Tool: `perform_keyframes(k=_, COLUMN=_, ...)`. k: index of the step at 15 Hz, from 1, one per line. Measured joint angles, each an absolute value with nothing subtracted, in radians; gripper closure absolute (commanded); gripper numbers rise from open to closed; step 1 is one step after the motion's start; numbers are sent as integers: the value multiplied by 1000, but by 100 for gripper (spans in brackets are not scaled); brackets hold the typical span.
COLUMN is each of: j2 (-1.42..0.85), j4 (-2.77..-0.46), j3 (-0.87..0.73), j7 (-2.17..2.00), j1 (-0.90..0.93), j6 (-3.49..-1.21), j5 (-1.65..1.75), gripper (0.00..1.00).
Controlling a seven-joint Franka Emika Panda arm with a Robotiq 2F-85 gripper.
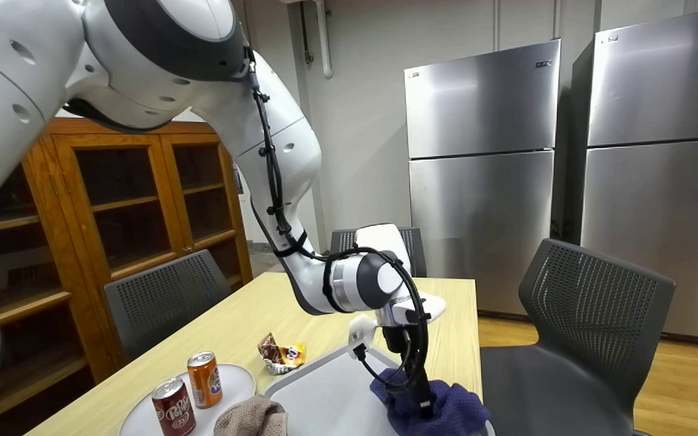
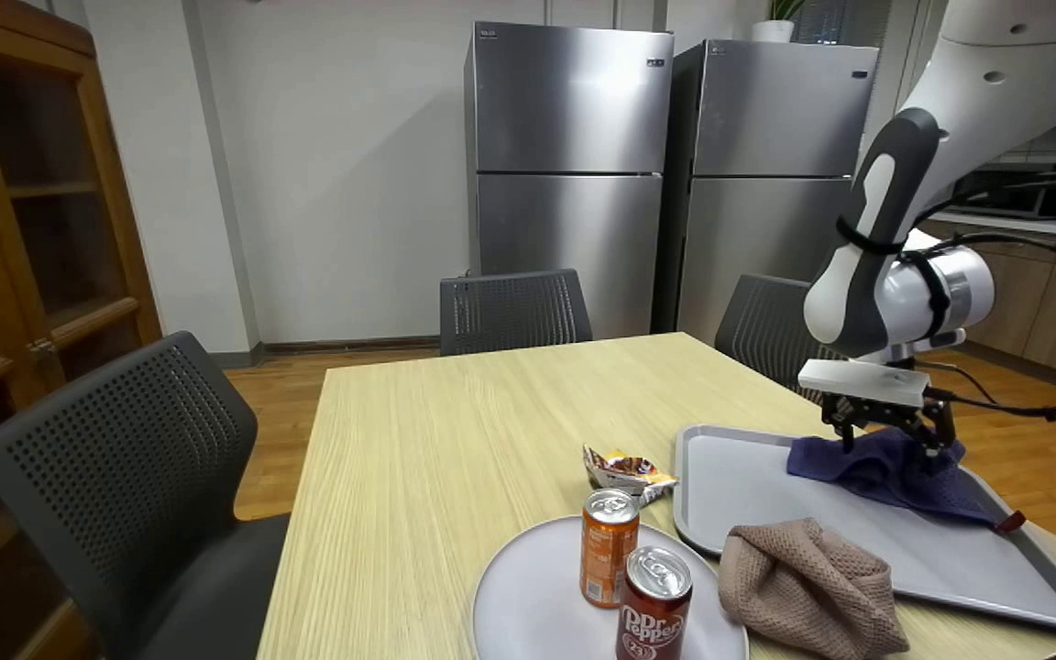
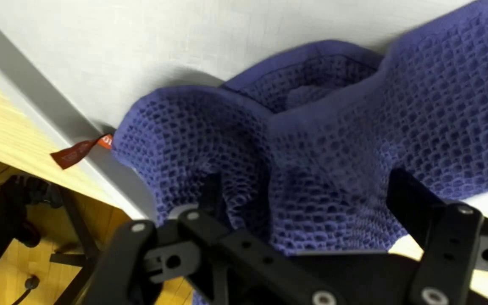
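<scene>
Beneath the gripper (image 3: 305,182), jaws wide apart, no grip evident: purple waffle towel (image 3: 324,140), rumpled, on the grey tray (image 2: 766,504); likely light, limp, non-slip; best pinched at its bunched middle. Farther off, beside the tray: snack wrapper (image 2: 629,469).

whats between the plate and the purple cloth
Going from the plate toward the purple cloth: the brown cloth, then part of the tray. Both exterior views show this.

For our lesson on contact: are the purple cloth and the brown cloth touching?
Apart: in an exterior view, the grey tray shows between the purple cloth and the brown cloth.
</scene>
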State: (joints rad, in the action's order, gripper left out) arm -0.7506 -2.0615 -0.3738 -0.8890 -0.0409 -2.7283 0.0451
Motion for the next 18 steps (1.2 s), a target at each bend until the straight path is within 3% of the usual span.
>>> perform_keyframes(k=18, j2=-766, j4=-2051, j3=-377, j7=-863, j1=-41, j6=-2728, j5=44, gripper=0)
